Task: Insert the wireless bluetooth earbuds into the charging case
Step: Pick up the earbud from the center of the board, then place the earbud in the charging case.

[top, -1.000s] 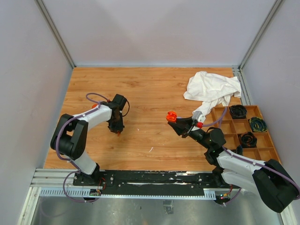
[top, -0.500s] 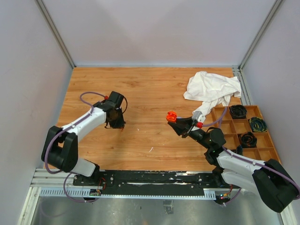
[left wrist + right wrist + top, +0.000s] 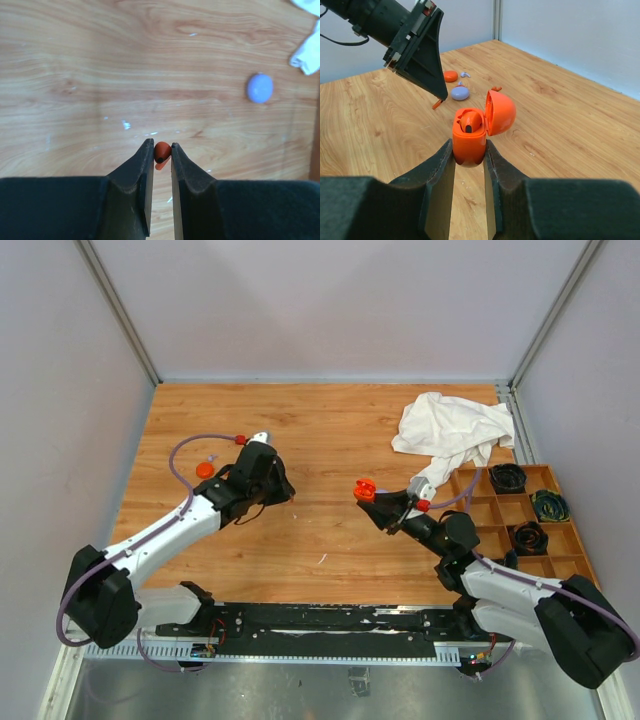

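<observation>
My right gripper (image 3: 468, 145) is shut on an orange-red charging case (image 3: 468, 141) and holds it upright above the table. Its lid (image 3: 499, 112) is swung open to the right, and one orange-red earbud (image 3: 470, 121) sits inside. In the top view the case (image 3: 365, 490) is at centre right. My left gripper (image 3: 161, 145) is shut on a second orange-red earbud (image 3: 162, 151), pinched at the fingertips above the wood. In the right wrist view that left gripper (image 3: 438, 98) hangs just left of and behind the case, apart from it. A tiny lavender earbud (image 3: 465, 74) lies farther back.
A lavender disc (image 3: 260, 88) and an orange-red disc (image 3: 204, 469) lie on the wooden table. A crumpled white cloth (image 3: 450, 430) sits at the back right. A compartment tray (image 3: 565, 540) holding black cables runs along the right edge.
My left arm has stretched out to the right toward the case, carrying the earbud, and the orange-red disc behind it now shows. The right arm has stayed put.
</observation>
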Available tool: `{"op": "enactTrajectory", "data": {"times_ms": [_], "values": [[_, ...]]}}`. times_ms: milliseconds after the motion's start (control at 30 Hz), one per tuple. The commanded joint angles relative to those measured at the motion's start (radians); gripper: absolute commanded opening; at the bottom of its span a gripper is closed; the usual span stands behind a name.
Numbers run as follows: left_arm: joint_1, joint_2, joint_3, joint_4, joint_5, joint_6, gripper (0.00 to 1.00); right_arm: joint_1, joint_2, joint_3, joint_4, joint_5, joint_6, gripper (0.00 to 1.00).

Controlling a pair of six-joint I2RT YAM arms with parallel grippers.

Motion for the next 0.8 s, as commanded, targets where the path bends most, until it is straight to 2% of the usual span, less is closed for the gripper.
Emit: {"op": "enactTrajectory", "data": {"times_ms": [0,400,767], "values": [[-0.101,-0.050,-0.041,0.213,-0.085,-0.035,0.14,0.017,0.008,0.002,0.050,-0.009,-0.003,0.08],[-0.292,-0.112,-0.085,0.552,-0.146,0.044,0.15,0.017,0.023,-0.005,0.073,-0.004,-0.002,0.08],[-0.367,-0.138,-0.135,0.768,-0.118,0.063,0.15,0.017,0.035,-0.012,0.104,-0.001,0.013,0.08]]}}
